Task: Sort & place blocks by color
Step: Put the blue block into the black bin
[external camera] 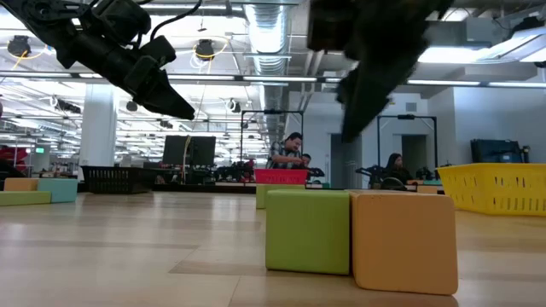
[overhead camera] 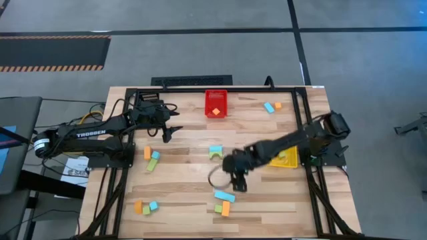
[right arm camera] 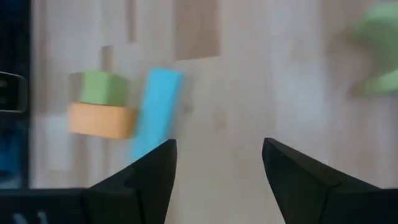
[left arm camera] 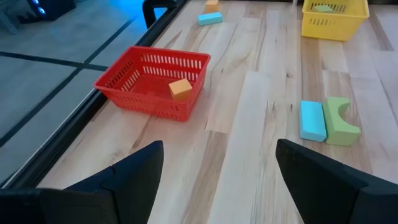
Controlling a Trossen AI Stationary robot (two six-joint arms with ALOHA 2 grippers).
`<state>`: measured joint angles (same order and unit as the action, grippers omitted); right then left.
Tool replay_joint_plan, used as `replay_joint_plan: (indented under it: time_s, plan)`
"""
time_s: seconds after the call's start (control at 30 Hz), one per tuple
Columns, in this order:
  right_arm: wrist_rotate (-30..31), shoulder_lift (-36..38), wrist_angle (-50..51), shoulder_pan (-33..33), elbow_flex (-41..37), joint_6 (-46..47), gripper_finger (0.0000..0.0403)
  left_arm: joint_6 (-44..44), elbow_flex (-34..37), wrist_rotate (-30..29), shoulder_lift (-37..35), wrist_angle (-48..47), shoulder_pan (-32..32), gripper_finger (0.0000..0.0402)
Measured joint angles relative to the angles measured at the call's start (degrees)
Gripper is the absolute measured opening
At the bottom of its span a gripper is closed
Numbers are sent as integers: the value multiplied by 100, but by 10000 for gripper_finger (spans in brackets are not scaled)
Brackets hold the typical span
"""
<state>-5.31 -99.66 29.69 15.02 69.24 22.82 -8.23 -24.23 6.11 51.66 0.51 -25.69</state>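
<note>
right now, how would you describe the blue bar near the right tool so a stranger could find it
Start at the wooden table and find the right tool, open and hovering near the middle. Just in front of it, toward the table's near edge, lies the light blue bar, touching an orange block that has a green cube beside it. It is the only long, flat blue piece there.

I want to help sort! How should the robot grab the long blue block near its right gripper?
Probably from straight above, pinching the blue bar across its narrow width near one end. It lies flat on the table, with its long sides mostly free. The middle of one long side sits against the orange block, with the green block beside it, so stay away from that spot. The right gripper is open nearby.
</note>
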Motion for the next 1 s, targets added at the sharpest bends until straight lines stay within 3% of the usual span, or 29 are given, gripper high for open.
replay_joint_plan:
  time_s: [0.3, 0.47, 0.63, 0.77, 0.87, 1.0]
  plan:
    - [386, -69, -347, 782, 7, 1609, 260, -468, 0, 570, 0, 68, 2, 303]
    - [567, -264, -536, 901, 31, 1566, 260, -552, -2, 862, 0, -93, 2, 303]
    - [611, -530, -835, 803, 63, 567, 260, -761, -4, 893, 2, -327, 9, 303]
    - [612, -576, -695, 585, 92, -118, 260, -375, -5, 439, 35, -522, 93, 303]
    - [709, -488, -417, 360, 105, -346, 260, 473, -9, -192, 161, -692, 304, 303]
    - [708, -328, -89, 47, 105, -1014, 260, 1538, -81, -773, 323, -1589, 688, 303]
